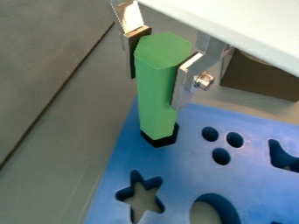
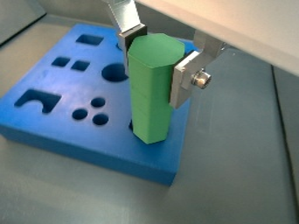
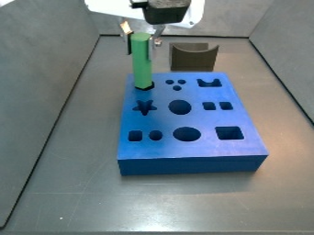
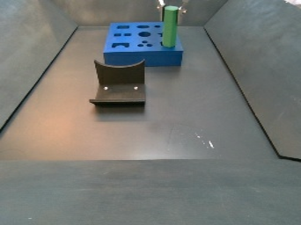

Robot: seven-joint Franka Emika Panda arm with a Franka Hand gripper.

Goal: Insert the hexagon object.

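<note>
End effector [image 1: 163,63] pinches the hexagon object [image 1: 158,86] upright near its top, its lower tip just above a corner hole of the blue block [image 3: 196,128], apparently so the peg seats straight.

Matte dark grey floor [image 4: 153,132] enclosed by slanted grey walls [image 4: 253,79].

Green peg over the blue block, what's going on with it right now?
The gripper is shut on the hexagon object, holding it upright at a corner of the blue block. In both wrist views the peg's lower end sits just above a hole there, not yet entering. The dark brown curved piece lies apart on the floor.
</note>
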